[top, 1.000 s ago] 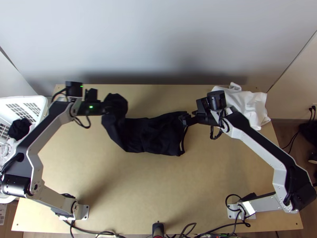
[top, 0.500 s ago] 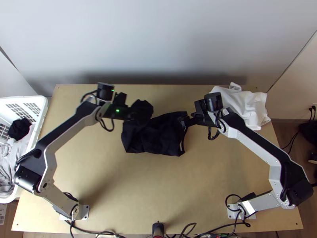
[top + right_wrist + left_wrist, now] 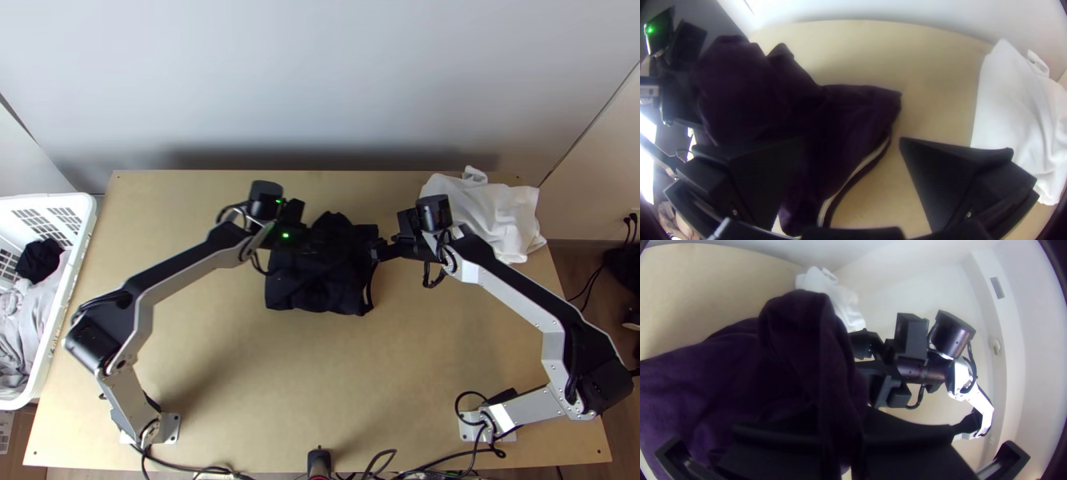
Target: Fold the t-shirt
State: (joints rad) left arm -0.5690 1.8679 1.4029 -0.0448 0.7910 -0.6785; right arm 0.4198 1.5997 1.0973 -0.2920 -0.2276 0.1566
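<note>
i have the dark t-shirt [image 3: 314, 294] pinched between the 2 flat fingers of my left claw [image 3: 322, 240], about midway between my 2 arms. in my left wrist view a thick dark bulge of it stands up from between those fingers, and more of the cloth spreads out beside them. i can't tell which part of the shirt i've got hold of.

the rest lies bunched and wrinkled on the light wooden table [image 3: 320, 376], in a compact heap under and around that claw. some of it looks doubled over, but i can't make out how many layers there are.

my right claw [image 3: 379, 247] is at the heap's right side, its 2 fingers spread wide apart with nothing pinched between them. in my right wrist view a pale strip [image 3: 862, 164] runs along the shirt's edge, in the space between those spread fingers. i can't tell whether either finger touches the cloth.

a rumpled white cloth [image 3: 504, 216] lies at the table's far right corner, just past my right claw. over at the left edge is a white basket [image 3: 86, 214] with a small black cloth [image 3: 38, 260] and some grey cloth [image 3: 20, 328] inside.
</note>
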